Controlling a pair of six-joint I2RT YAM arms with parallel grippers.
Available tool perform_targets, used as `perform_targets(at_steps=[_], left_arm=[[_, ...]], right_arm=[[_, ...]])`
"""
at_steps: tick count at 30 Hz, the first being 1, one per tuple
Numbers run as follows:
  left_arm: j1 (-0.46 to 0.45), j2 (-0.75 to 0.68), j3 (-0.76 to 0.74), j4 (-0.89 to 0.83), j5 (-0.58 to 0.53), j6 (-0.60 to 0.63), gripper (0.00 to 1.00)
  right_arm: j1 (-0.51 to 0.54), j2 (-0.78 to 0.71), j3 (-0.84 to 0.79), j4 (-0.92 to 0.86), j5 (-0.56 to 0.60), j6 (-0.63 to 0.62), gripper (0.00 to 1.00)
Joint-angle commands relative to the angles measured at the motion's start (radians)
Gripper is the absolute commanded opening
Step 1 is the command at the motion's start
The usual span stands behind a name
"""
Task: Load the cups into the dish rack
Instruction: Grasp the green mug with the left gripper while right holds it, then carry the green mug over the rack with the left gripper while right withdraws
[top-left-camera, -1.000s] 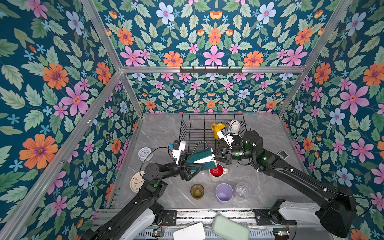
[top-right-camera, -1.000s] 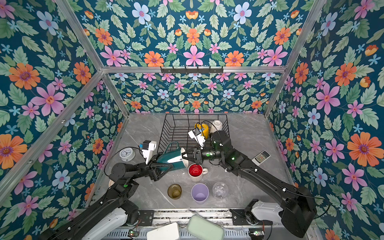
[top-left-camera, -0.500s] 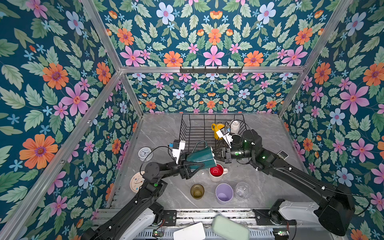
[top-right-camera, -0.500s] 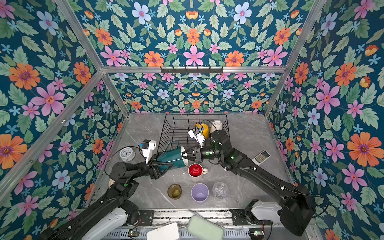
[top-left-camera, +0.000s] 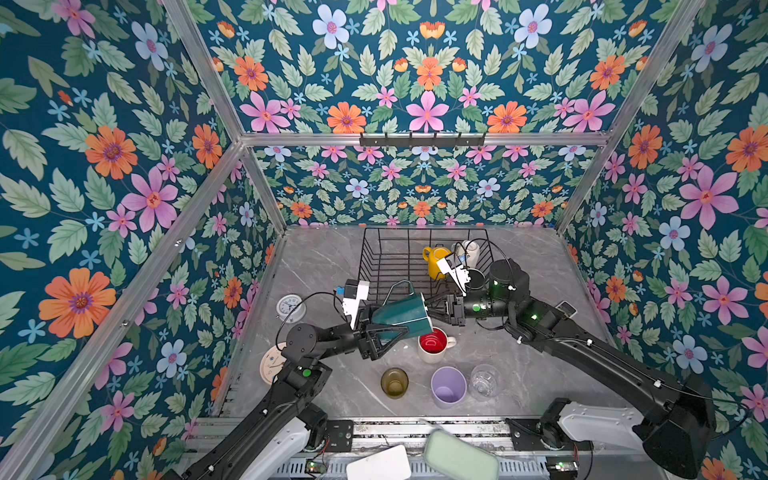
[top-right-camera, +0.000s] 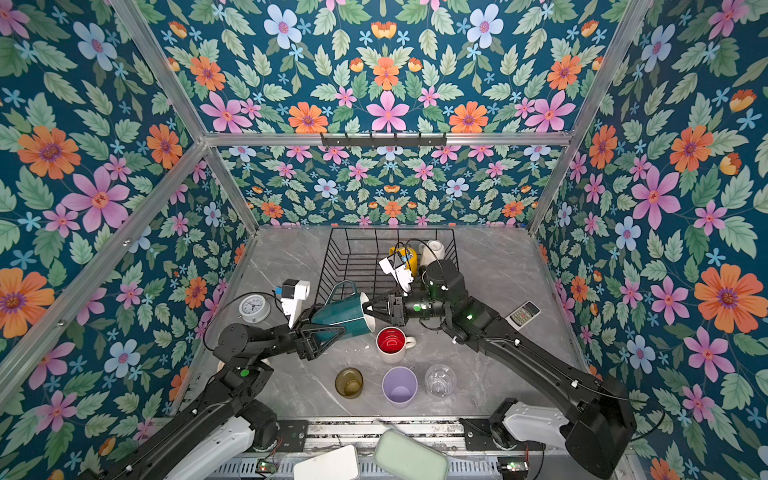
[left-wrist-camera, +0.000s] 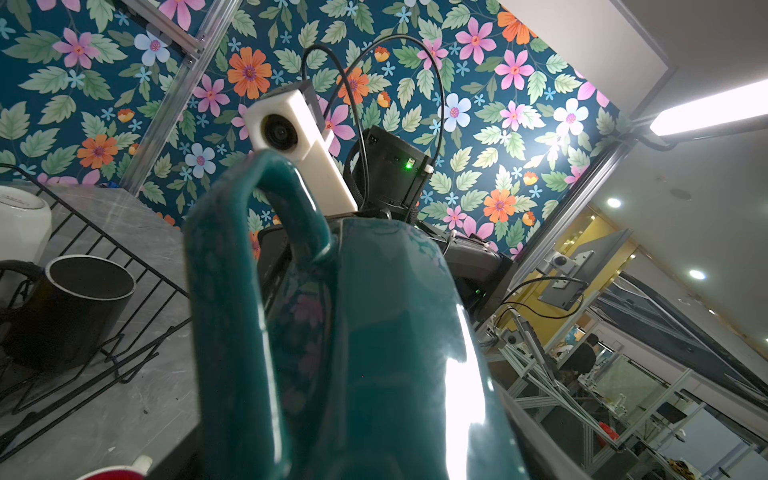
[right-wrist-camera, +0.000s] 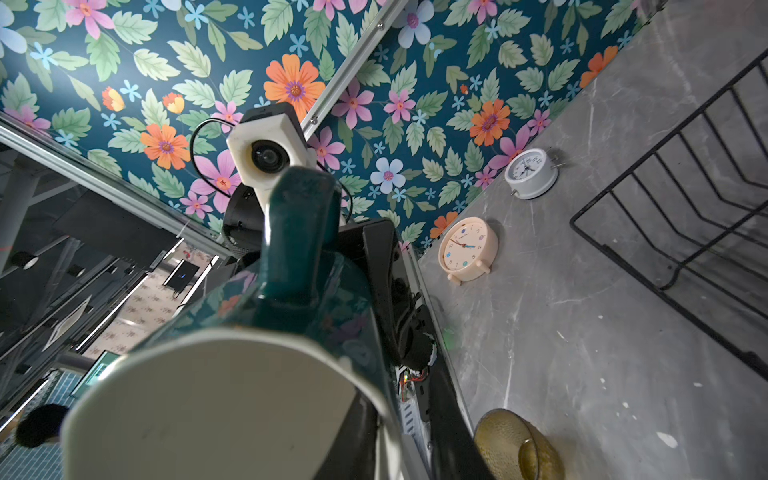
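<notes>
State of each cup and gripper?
teal mug: sideways, airborne
left gripper: shut on teal mug
right gripper: at teal mug's mouth, jaws unclear
yellow mug: in dish rack
white mug: in dish rack
black mug: in dish rack
red-inside mug: upright on table
olive glass: upright on table
lilac tumbler: upright on table
clear glass: upright on table

Grey marble-look surface (top-left-camera: 324, 266): black wire dish rack (top-left-camera: 376, 257) at rear centre. Front row, L to R: olive glass (top-left-camera: 394, 382), lilac tumbler (top-left-camera: 447, 386), clear glass (top-left-camera: 484, 380); red-inside mug (top-left-camera: 433, 345) just behind. L side: white clock (top-left-camera: 289, 308), cream clock (top-left-camera: 272, 361); R side: small keypad device (top-right-camera: 524, 313).
</notes>
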Motion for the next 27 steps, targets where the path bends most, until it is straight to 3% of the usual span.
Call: perform_targets(at_steps=[1,7,12,15,21,27], left_arm=[[-0.001,-0.026,0.030,-0.008,-0.028,0.062,0.00],[-0.001,-0.049,0.095,-0.187,-0.082,0.147,0.00],[-0.001,-0.013,0.240,-0.558,-0.192,0.318,0.00],[-0.001,0.039,0.344,-0.756,-0.273,0.409,0.00],[-0.001,0.222,0.589,-1.090,-0.471,0.571,0.00],[-0.001,0.447,0.819,-1.298,-0.639,0.688,0.00]], right_arm=[[-0.003,-0.021,0.008,-0.043,0.072,-0.033,0.34],[-0.021,-0.078,0.007,-0.132,0.145,-0.054,0.53],[-0.035,-0.174,-0.025,-0.235,0.307,-0.094,0.78],[-0.036,-0.237,-0.051,-0.282,0.409,-0.121,0.88],[-0.036,-0.296,-0.056,-0.374,0.505,-0.152,0.93],[-0.036,-0.323,-0.065,-0.425,0.557,-0.150,0.95]])
